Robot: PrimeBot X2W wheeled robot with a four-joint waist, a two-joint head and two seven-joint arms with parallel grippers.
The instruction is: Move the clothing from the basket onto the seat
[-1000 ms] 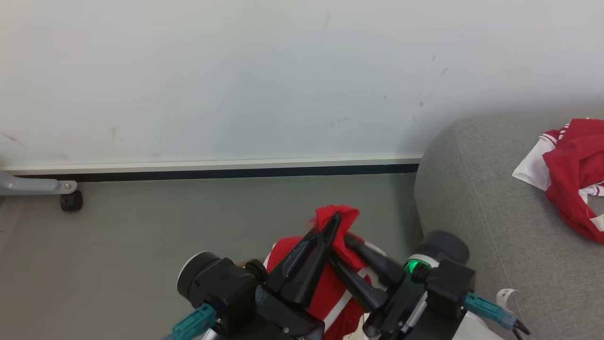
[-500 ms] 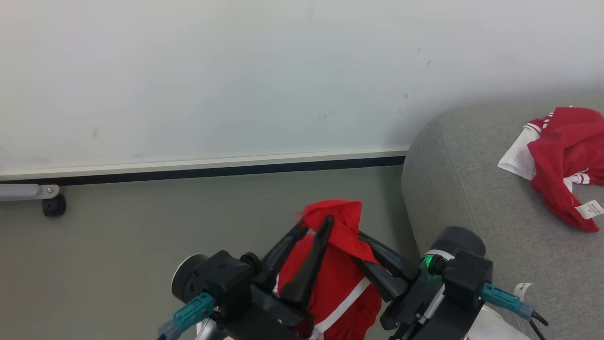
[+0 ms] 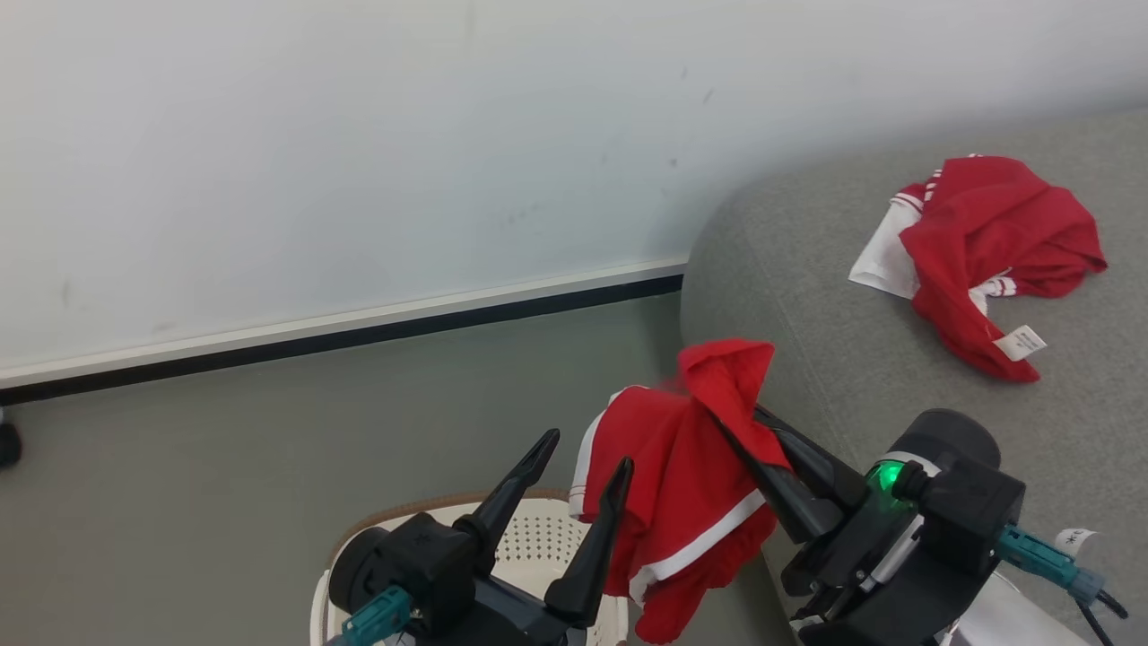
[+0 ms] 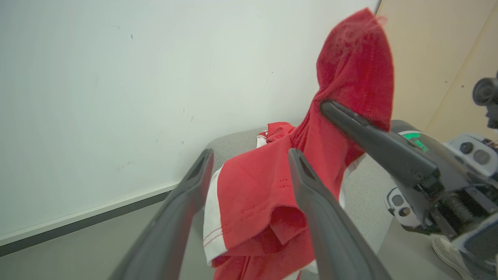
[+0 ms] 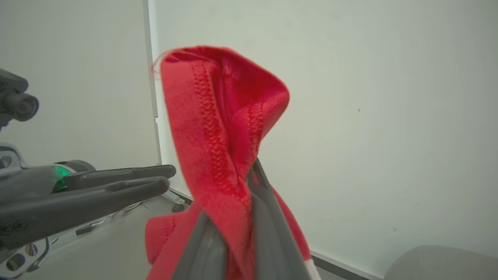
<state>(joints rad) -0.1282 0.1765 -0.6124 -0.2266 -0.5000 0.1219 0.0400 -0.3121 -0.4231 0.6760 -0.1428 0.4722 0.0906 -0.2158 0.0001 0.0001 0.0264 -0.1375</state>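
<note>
While the right gripper (image 3: 749,431) holds it up, a soft bright-red fabric garment with a white side stripe (image 3: 682,484) hangs in the head view. It is between the cream-white perforated plastic basket with a brown rim (image 3: 538,538) and the left edge of the large grey woven-fabric seat (image 3: 807,296). My right fingers are pinching its top fold. The left gripper (image 3: 587,449) sits above the basket, fingers spread, with nothing between them. A second red-and-white garment with a small white tag (image 3: 987,233) already lies on the seat, near its far edge. The little I see of the basket's inside is bare, and my arms hide the rest.

In the left wrist view, the held garment (image 4: 253,194) drapes beyond my spread left fingers (image 4: 311,186). I cannot tell whether it brushes them.

In the right wrist view, my right fingers (image 5: 268,217) are pressed together on the red fold, which stands up above them.

I judge one piece delivered and this one lifted clear of the basket but not yet over the seat. It remains to carry it across the left edge and let go. I cannot tell whether anything is left in the basket.
</note>
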